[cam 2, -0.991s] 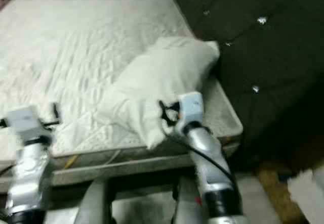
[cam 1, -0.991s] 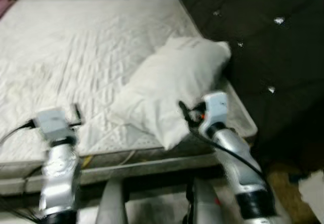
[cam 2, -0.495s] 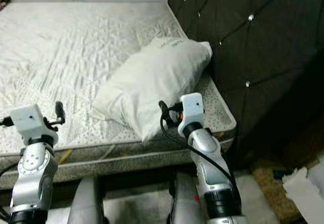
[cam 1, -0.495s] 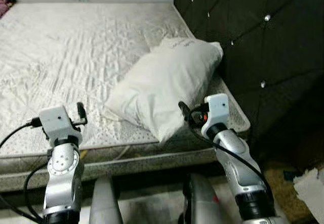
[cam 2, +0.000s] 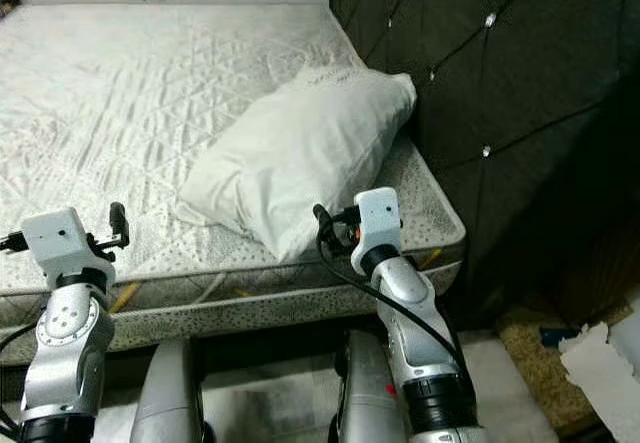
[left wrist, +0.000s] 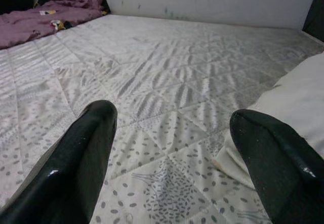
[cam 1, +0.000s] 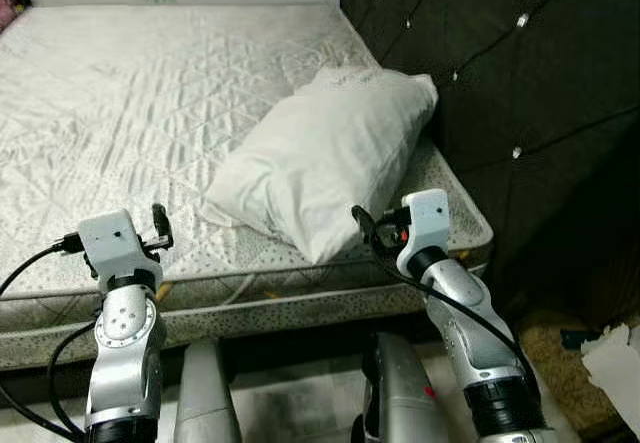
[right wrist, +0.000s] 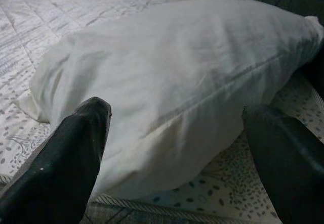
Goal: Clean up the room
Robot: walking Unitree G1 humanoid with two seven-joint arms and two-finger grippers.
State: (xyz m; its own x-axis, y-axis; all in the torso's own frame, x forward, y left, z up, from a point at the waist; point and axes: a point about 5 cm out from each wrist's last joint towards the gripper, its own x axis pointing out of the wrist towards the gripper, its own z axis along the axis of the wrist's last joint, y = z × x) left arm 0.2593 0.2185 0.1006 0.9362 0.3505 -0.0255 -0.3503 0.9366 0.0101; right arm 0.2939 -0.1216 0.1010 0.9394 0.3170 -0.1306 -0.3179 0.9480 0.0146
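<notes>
A plump white fabric pillow (cam 1: 325, 158) lies askew on the bare quilted white mattress (cam 1: 130, 93), beside the black tufted headboard (cam 1: 500, 53). Both the left gripper (left wrist: 172, 158) and right gripper (right wrist: 177, 148) gape wide, empty. Tidying looks barely begun.

White pillow (cam 1: 325, 158) lies askew on bare mattress (cam 1: 130, 93).

— Is there any lettering to read?
— None legible. The pillow (cam 1: 325, 158) bears a faint grey mark near its far end (too blurred to make out), and nothing else carries writing.
</notes>
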